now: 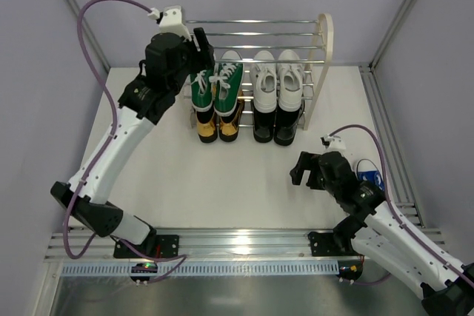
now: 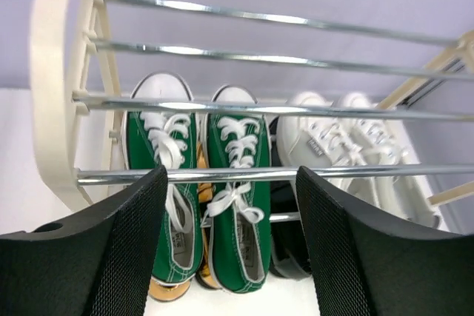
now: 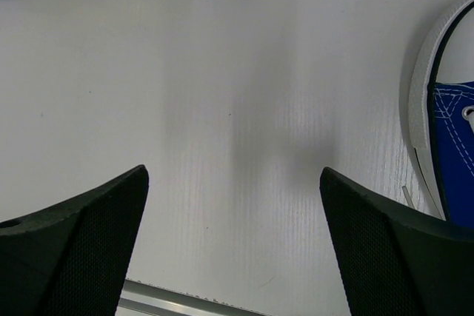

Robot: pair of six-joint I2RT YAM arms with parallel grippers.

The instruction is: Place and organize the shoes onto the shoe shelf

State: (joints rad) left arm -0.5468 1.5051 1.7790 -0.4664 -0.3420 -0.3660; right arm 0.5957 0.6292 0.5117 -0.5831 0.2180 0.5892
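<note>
Left gripper (image 2: pixel 229 175) hovers spread and empty at the shoe shelf (image 1: pixel 324 53), facing the green sneakers (image 1: pixel 217 83) on the middle tier. White sneakers (image 1: pixel 276 75) sit beside them, with gold loafers (image 1: pixel 218 129) and black dress shoes (image 1: pixel 275 127) below. Over on the right, the right gripper (image 3: pixel 233 175) hangs wide open above the table (image 3: pixel 222 72), one blue sneaker (image 3: pixel 452 146) just to its right. So the blue pair looks next: shift right, pinch that shoe, carry it to the top tier.

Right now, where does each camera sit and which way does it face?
Top external: above, behind the arms, looking down at table, shoe shelf, both arms.
Left wrist: on left arm, facing shelved green sneakers; left tool shows.
Right wrist: on right arm, facing down at table, blue sneaker; right tool shows.
Shared: top and left wrist show white sneakers.
</note>
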